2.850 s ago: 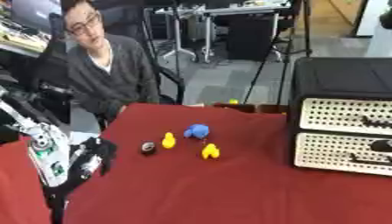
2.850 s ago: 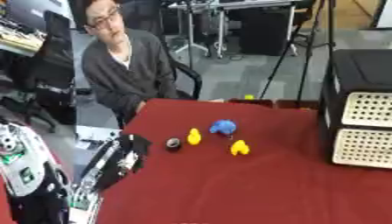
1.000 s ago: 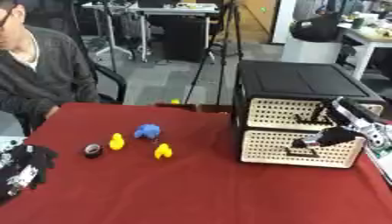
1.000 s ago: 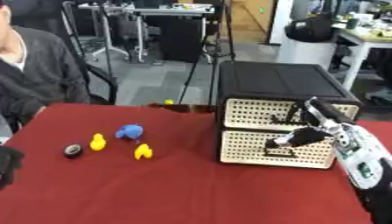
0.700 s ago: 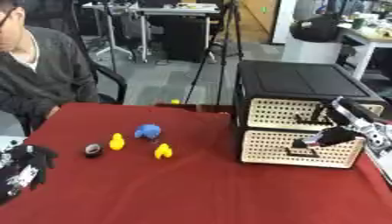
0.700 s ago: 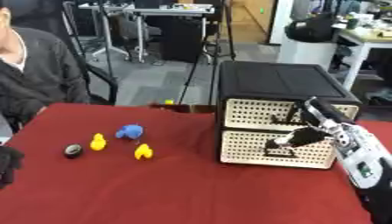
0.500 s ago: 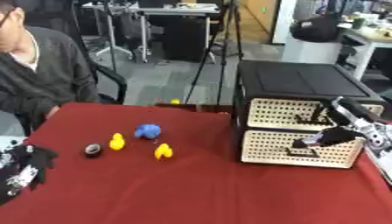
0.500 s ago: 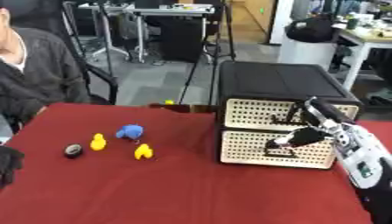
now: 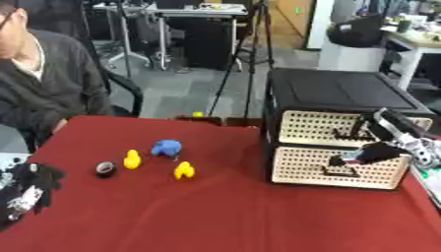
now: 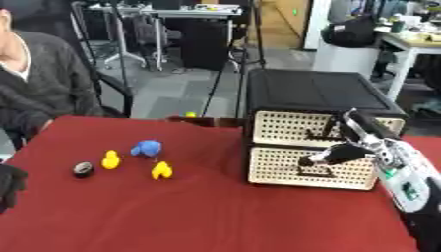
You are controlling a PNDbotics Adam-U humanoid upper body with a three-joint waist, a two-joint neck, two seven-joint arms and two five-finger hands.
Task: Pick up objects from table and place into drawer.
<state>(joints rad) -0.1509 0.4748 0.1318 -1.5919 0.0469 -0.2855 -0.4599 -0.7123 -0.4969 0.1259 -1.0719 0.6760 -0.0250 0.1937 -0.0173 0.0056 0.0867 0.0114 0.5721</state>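
Right eye view shows my right hand (image 10: 337,153) at the front of the lower drawer (image 10: 284,170), fingers curled toward its handle (image 10: 312,172); I can't tell whether they have it. Both drawers look closed, so I judge I'm at the opening step: hook the handle, then pull straight out. Two yellow toys (image 9: 132,159) (image 9: 183,170), a blue one (image 9: 166,147) and a dark round thing (image 9: 105,169) lie well left on the table (image 9: 215,211). Only the left eye view shows my left hand (image 9: 26,189) well, low at the left edge, holding nothing.

No legible text or labels.

Red tablecloth (image 9: 215,211) — tripod (image 9: 250,54) behind
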